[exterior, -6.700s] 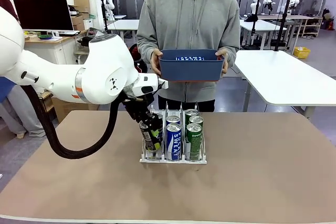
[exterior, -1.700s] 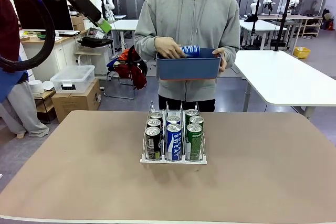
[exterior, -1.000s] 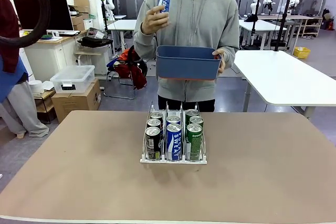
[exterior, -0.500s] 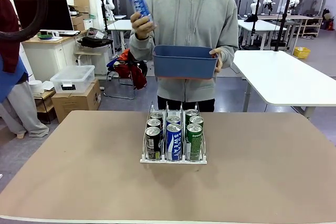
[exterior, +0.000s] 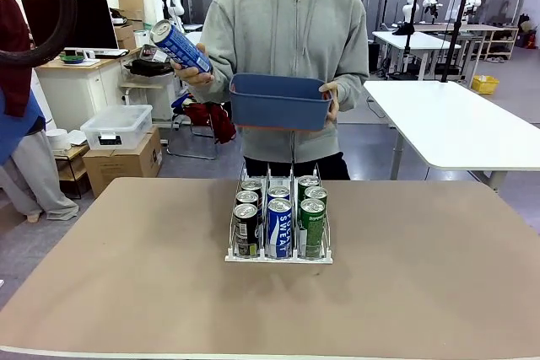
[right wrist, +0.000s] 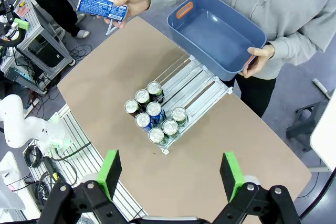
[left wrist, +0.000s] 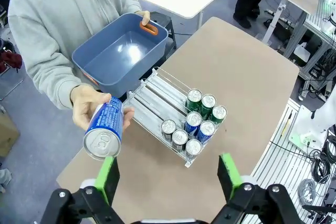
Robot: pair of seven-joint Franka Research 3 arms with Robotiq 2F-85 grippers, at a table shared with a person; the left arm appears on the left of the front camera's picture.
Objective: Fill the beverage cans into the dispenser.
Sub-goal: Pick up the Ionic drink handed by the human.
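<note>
On the brown bench (exterior: pixel 422 292) we see the dispenser (exterior: pixel 278 257) mid-surface, with eight beverage cans (exterior: pixel 278 223) filling the front of its three lanes. Beyond the far edge a person's hand (exterior: pixel 196 76) holds a blue-white can (exterior: pixel 180 46) tilted, beside a blue bin (exterior: pixel 278 107). The left end effector (left wrist: pixel 168 177) and the right end effector (right wrist: pixel 170 174) both gape empty, high above. White tables (exterior: pixel 456 124) stand behind.

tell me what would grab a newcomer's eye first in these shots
At the far side of the table, a person's hand holds a blue-white can tilted out toward the robot's left. Their other hand carries a blue bin. In the middle of the table the dispenser holds eight cans in three lanes. The open left gripper looks down at the offered can.
</note>
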